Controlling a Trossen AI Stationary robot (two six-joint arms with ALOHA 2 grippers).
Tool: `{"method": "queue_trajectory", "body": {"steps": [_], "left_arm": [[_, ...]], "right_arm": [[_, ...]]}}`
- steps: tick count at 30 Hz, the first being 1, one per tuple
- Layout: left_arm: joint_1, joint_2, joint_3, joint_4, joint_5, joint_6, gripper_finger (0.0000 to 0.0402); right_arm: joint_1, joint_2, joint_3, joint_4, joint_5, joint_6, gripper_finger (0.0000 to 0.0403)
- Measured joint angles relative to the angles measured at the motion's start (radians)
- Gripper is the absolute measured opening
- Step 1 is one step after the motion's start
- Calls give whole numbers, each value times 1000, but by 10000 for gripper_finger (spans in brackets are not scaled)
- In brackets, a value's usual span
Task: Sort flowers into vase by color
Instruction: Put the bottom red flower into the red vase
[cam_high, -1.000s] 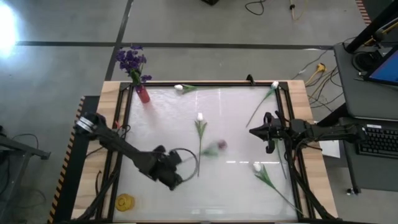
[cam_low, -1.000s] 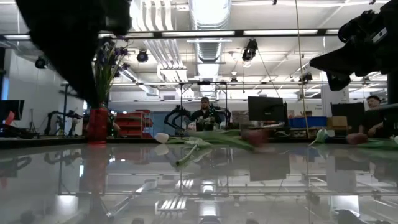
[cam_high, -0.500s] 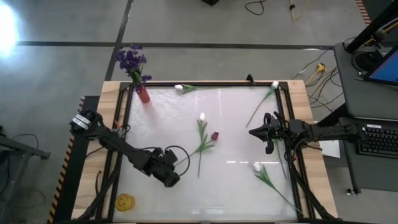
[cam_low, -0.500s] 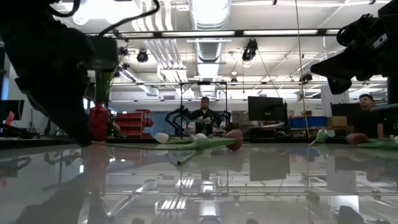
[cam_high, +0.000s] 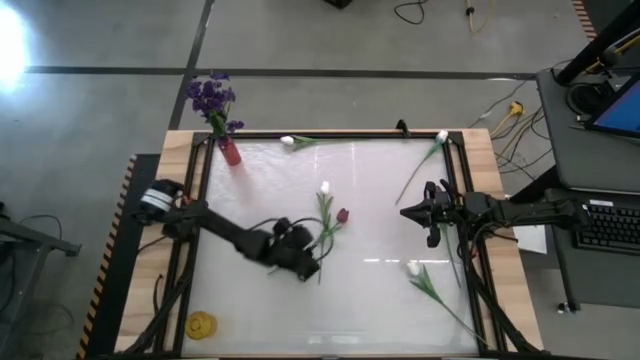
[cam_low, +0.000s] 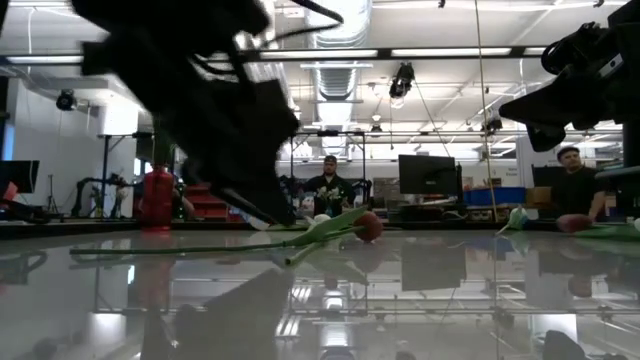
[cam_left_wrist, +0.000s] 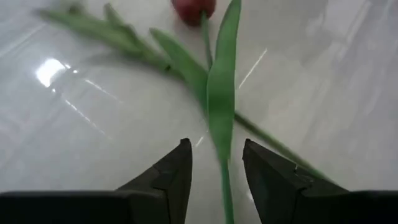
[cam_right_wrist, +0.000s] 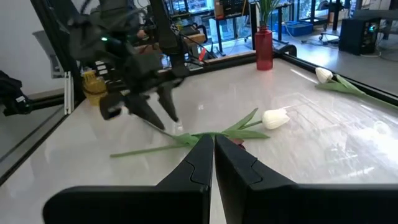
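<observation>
Table top glossy white, mirror-smooth; frame pale wood; red vase shiny.

The table has a glossy white top in a dark frame. On it lie a red tulip crossing a white tulip mid-table, three more white tulips toward the edges — and a red vase at a far corner.
</observation>
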Motion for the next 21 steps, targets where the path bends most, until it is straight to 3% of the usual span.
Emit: {"method": "queue_trajectory", "body": {"steps": [3, 9, 21], "left_arm": [[73, 35, 74, -14, 81, 117, 130], [132, 82, 164, -159, 174, 148, 130], [163, 89, 171, -192, 352, 105, 111]], "right_arm": [[0, 0, 0, 0, 0, 23, 9], [0, 0, 0, -12, -6, 105, 9], [0, 13, 1, -19, -9, 96, 9]]}}
